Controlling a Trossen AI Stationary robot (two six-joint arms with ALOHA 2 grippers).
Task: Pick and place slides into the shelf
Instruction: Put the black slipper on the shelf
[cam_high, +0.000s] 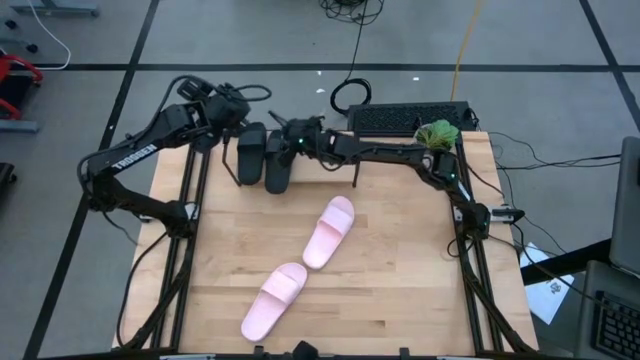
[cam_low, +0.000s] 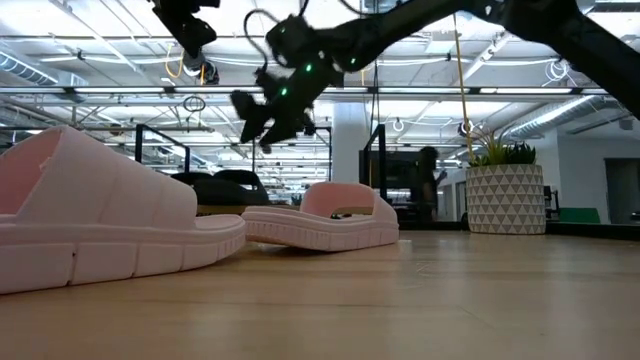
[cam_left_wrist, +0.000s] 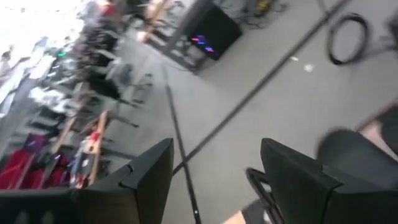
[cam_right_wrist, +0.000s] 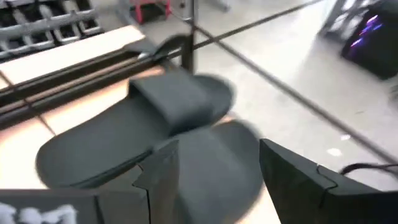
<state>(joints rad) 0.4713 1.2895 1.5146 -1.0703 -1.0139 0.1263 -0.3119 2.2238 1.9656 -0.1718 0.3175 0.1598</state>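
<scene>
Two black slides (cam_high: 264, 158) lie side by side on their soles at the table's far left; the right wrist view shows them close up (cam_right_wrist: 137, 124). Two pink slides rest on the table, one at mid-table (cam_high: 330, 232) and one near the front edge (cam_high: 274, 300). My right gripper (cam_high: 287, 137) hovers open just above the black pair (cam_right_wrist: 214, 180) and is raised off the table in the low view (cam_low: 258, 112). My left gripper (cam_high: 230, 112) is open (cam_left_wrist: 214, 180), up beyond the black slides. I cannot make out the shelf in any view.
A black keyboard (cam_high: 408, 118) and a green plant (cam_high: 438, 133) sit at the far edge, right of centre. Black frame rails (cam_high: 195, 200) run along the table's left side and others (cam_high: 462, 230) along its right. Bare wood (cam_high: 400, 270) lies right of the pink slides.
</scene>
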